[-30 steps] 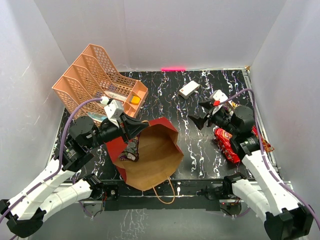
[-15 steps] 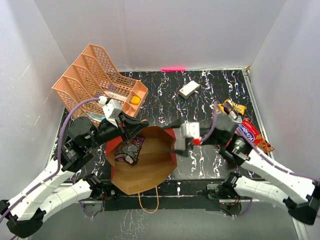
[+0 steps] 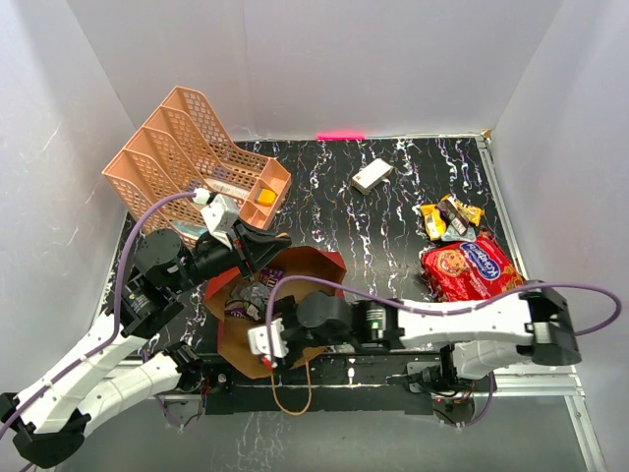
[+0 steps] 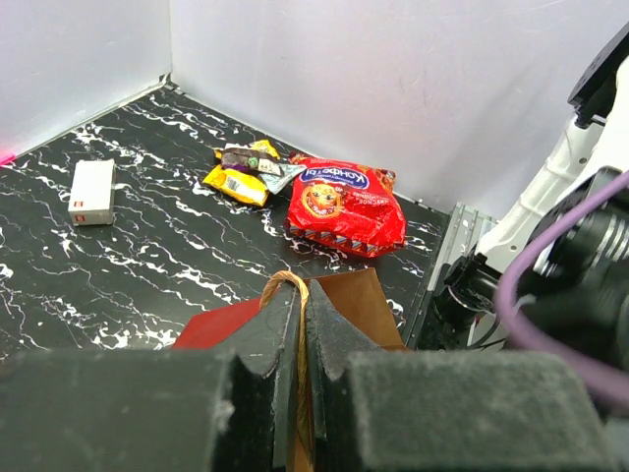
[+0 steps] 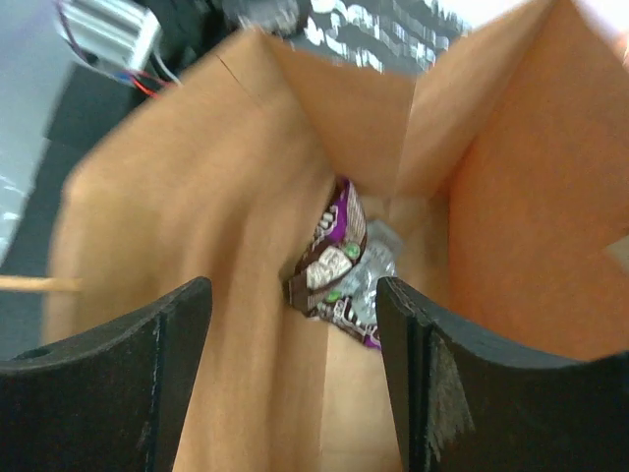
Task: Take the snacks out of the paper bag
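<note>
The dark red paper bag [image 3: 316,264] lies on its side, its brown kraft mouth toward the near edge. My left gripper [image 3: 267,246] is shut on the bag's cord handle [image 4: 283,283] at the rim and holds it up. My right gripper [image 3: 267,336] is open and reaches into the bag's mouth. In the right wrist view a dark brown and purple wrapper [image 5: 339,264] lies deep inside the bag [image 5: 226,197], ahead of the open fingers and untouched. The red cookie packet [image 3: 472,270] and the yellow and orange wrappers [image 3: 447,218] lie on the table at the right.
A peach lattice file tray [image 3: 187,157] stands at the back left, close behind my left arm. A small white box [image 3: 371,175] lies at the back middle. White walls close in the black marbled table [image 3: 393,226] on three sides.
My right arm has swung from the right side across to the bag and gone into its mouth. The bag has tipped lower toward the front. The left gripper has stayed shut on the handle.
</note>
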